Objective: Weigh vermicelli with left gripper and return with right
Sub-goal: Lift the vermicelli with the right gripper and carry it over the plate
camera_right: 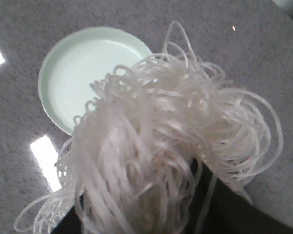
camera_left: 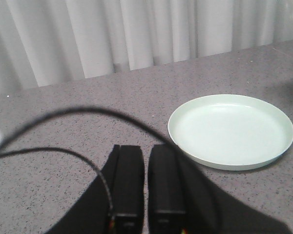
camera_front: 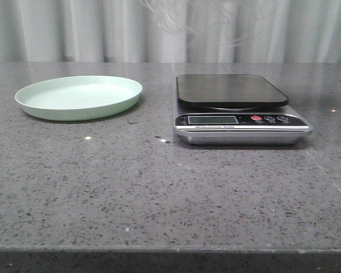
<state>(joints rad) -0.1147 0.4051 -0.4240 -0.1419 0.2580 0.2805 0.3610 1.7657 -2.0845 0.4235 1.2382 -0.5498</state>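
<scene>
The right gripper [camera_right: 195, 195] is clamped on the vermicelli [camera_right: 161, 141], whose whitish strands spill over and hide most of its dark fingers (only a dark edge shows through the loops). Past the hanging mass, below the gripper, lies the pale green plate [camera_right: 83, 73] on the speckled grey table [camera_right: 244, 58]. In the front view only faint curls of the vermicelli [camera_front: 184, 17] show high above the scale [camera_front: 238, 108], which carries nothing. The left gripper [camera_left: 146, 161] has its two black fingers [camera_left: 129, 185] nearly together, holding nothing; the plate [camera_left: 229, 131] sits just beside it, and a black cable [camera_left: 73, 113] arcs over it.
</scene>
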